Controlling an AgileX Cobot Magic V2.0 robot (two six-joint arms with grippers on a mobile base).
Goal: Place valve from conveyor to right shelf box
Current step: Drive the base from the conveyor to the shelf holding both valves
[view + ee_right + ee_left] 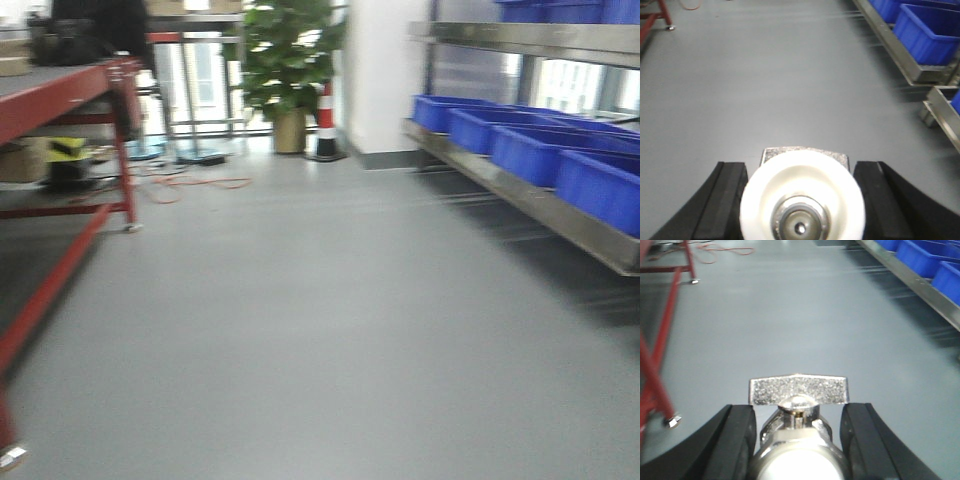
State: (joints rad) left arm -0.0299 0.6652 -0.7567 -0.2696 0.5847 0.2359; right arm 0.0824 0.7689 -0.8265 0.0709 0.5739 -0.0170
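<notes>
A table (60,95) stands at the left; a shelf (520,195) runs along the right with boxes (535,150) on it, floor (300,330) between. At the back a plant (285,60) stands just left of a cone (326,125). The left gripper (798,412) holds a valve (797,390) between its fingers, the right gripper (800,170) a second valve (800,195).

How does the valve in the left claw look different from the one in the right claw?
The left valve shows bare shiny metal; the right valve shows a round white disc with a metal centre. The left valve's flat handle is seen whole, the right valve's only as a strip above the disc. Both are clamped, one in the left gripper, one in the right gripper.
</notes>
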